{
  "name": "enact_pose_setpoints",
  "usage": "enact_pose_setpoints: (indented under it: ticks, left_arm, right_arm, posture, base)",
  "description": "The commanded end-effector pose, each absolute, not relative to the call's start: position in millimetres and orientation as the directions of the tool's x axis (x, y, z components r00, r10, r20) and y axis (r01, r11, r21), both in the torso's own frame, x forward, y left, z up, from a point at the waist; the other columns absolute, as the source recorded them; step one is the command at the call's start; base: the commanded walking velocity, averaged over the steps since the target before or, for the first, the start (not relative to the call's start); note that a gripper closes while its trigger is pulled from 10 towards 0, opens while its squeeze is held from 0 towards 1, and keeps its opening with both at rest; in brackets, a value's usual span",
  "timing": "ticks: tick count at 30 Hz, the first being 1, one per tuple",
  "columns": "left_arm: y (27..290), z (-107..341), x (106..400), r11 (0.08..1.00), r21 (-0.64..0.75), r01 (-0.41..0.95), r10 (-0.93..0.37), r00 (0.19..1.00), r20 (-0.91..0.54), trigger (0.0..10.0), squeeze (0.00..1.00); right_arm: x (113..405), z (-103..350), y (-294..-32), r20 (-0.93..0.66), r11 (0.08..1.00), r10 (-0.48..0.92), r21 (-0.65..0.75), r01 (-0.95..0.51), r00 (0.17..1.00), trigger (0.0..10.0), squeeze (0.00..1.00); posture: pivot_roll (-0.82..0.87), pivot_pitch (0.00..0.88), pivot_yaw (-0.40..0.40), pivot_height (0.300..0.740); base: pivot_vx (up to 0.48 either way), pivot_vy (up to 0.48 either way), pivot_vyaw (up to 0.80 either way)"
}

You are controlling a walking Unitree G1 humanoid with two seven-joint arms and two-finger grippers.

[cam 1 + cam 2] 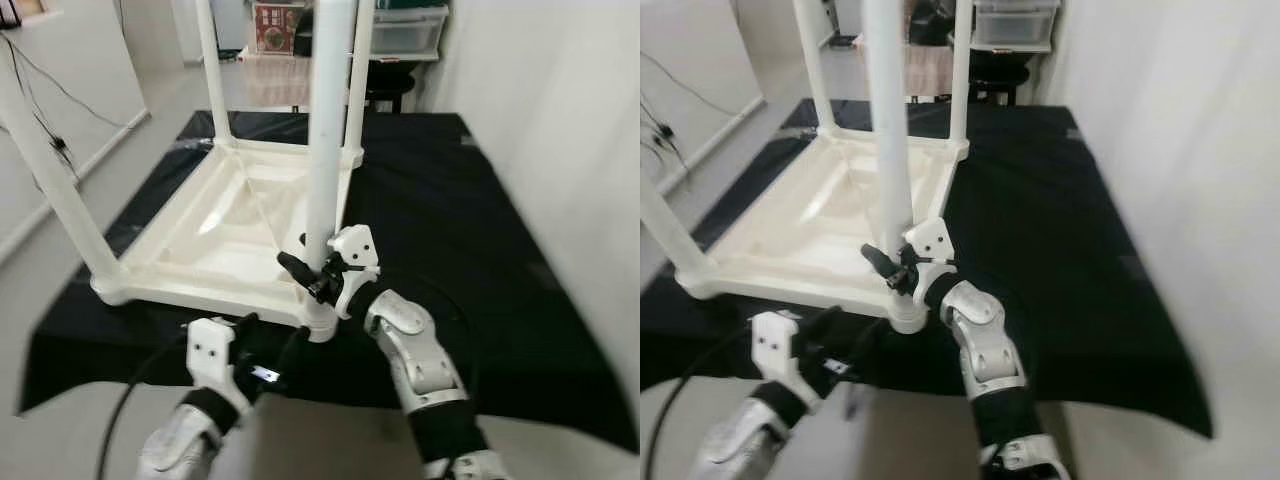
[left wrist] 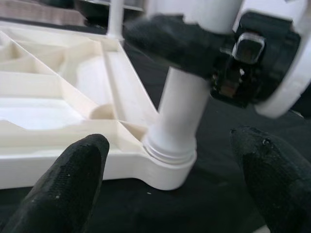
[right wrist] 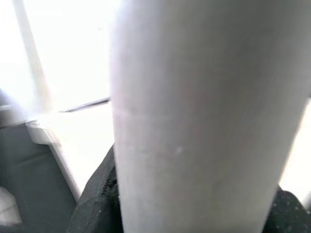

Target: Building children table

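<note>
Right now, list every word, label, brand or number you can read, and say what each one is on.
No text is readable.
The red box on the far shelf carries a printed picture and lettering, too small and blurred to read.
The white table legs, the upturned tabletop and the right pincer on the near leg bear no visible markings.

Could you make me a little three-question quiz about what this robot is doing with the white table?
1. True or false: the table top lies upside down on the black cloth, legs pointing up.
2. Which gripper clasps the near leg? A) left B) right C) both
3. Fill in: the left gripper sits low by the corner socket, its fingers ____.

Key:
1. True.
2. B: the right gripper is closed around the near leg just above the corner socket.
3. Open: the left wrist view shows its fingers spread apart, touching nothing.
</note>
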State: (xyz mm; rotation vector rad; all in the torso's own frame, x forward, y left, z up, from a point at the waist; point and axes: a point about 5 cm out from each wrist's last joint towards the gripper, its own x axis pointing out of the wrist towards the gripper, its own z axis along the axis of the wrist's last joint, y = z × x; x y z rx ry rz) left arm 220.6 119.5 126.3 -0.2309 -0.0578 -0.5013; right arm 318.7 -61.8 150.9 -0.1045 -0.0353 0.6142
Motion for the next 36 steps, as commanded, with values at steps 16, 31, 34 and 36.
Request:
enact_pose_setpoints:
  ticks: [16, 31, 34, 36]
  left_arm:
    - [123, 123, 226, 0.858, -0.206, 0.471, -0.461, 0.882, 0.096, 10.0, 0.00]
    - [123, 122, 226, 0.861, -0.203, 0.466, -0.457, 0.885, 0.094, 10.0, 0.00]
    - [122, 122, 226, 0.860, -0.204, 0.468, -0.459, 0.884, 0.095, 10.0, 0.00]
    - [121, 122, 226, 0.859, -0.206, 0.469, -0.460, 0.883, 0.096, 10.0, 0.00]
  right_arm:
    - [349, 187, -49, 0.027, 0.423, 0.906, -0.056, -0.904, 0.422, 10.0, 0.00]
    - [364, 190, -51, -0.102, 0.220, 0.969, -0.047, -0.974, 0.223, 0.0, 0.00]
    - [367, 189, -55, -0.096, 0.228, 0.969, -0.029, -0.973, 0.230, 0.0, 0.00]
    - [368, 187, -60, -0.091, 0.243, 0.965, -0.026, -0.970, 0.244, 0.0, 0.00]
  posture:
    - [0.01, 0.047, 0.013, 0.740]
    - [0.03, 0.038, 0.012, 0.740]
    - [0.03, 0.039, 0.012, 0.740]
    - [0.02, 0.041, 0.012, 0.740]
  base:
    - [0.000, 0.000, 0.00]
    - [0.000, 0.000, 0.00]
    - [0.000, 0.000, 0.00]
    - [0.000, 0.000, 0.00]
